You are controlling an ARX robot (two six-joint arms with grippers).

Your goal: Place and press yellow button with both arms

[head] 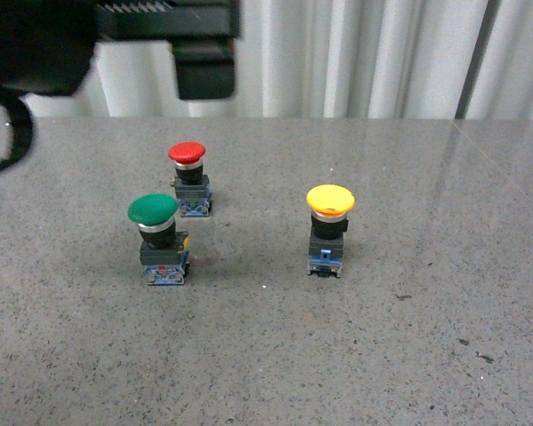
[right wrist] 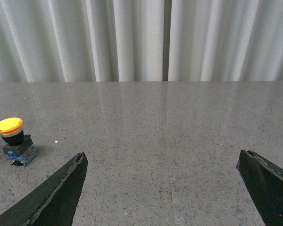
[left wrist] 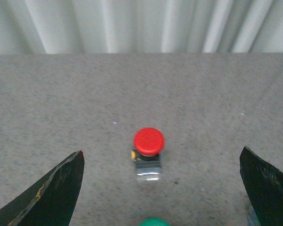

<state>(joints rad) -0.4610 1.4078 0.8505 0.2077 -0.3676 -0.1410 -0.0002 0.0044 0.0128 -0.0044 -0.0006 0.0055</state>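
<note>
The yellow button (head: 330, 226) stands upright on the grey table, right of centre in the front view, and shows small at the edge of the right wrist view as the yellow button (right wrist: 13, 140). My left arm (head: 115, 40) hangs high at the left, nearer the front camera than the red button. Its gripper (left wrist: 162, 155) is open, with the red button between and beyond its fingers. My right gripper (right wrist: 162, 155) is open over bare table, well away from the yellow button. The right arm does not show in the front view.
A red button (head: 189, 177) stands at the back left and a green button (head: 161, 238) nearer, in front of it. In the left wrist view the red button (left wrist: 148, 153) and the top of the green cap (left wrist: 154, 222) show. White curtains (head: 382, 53) hang behind the table's far edge.
</note>
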